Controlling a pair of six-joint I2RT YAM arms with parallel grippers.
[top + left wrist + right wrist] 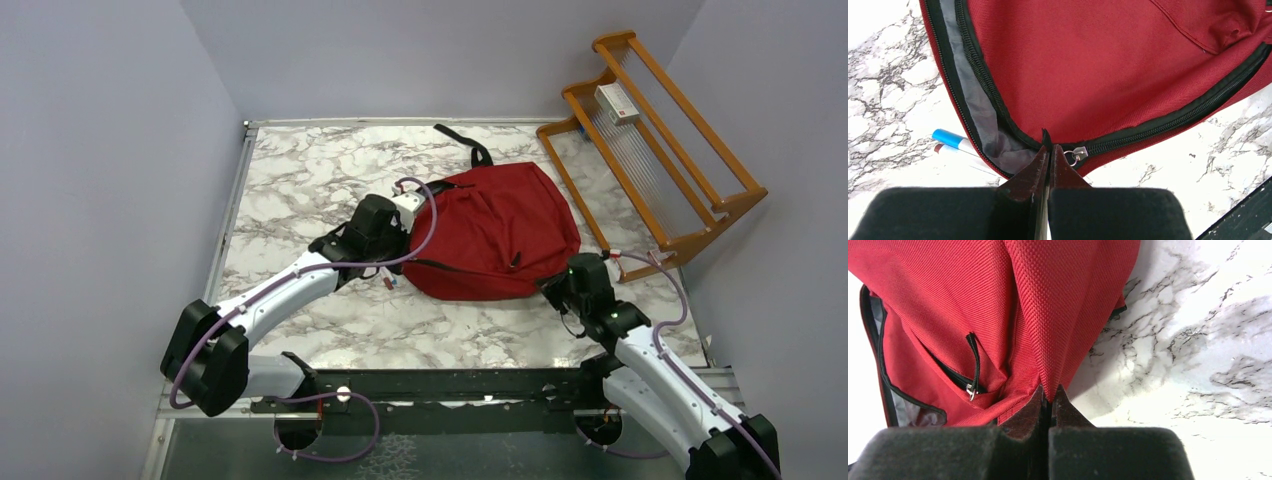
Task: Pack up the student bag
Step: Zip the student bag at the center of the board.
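Observation:
The student bag (pixel 500 225) is a red backpack lying flat in the middle of the marble table (pixel 300 180). Its main zip (pixel 1168 120) is closed on the right, while on the left it gapes and shows grey lining (pixel 975 107). My left gripper (pixel 1048 148) (pixel 408 245) is at the bag's left edge, shut on the black zip pull tab beside the metal slider (pixel 1079 152). My right gripper (pixel 1049 395) (pixel 548 285) is at the bag's near right corner, shut on a raised fold of red fabric. The front pocket zip (pixel 973 375) lies to its left.
Two pens (pixel 950 140) (pixel 388 282), one blue-capped and one red-capped, lie on the table just outside the bag's open edge. A wooden rack (pixel 660 160) stands at the back right with a small white box (pixel 617 103) on it. A black strap (pixel 465 143) trails behind the bag.

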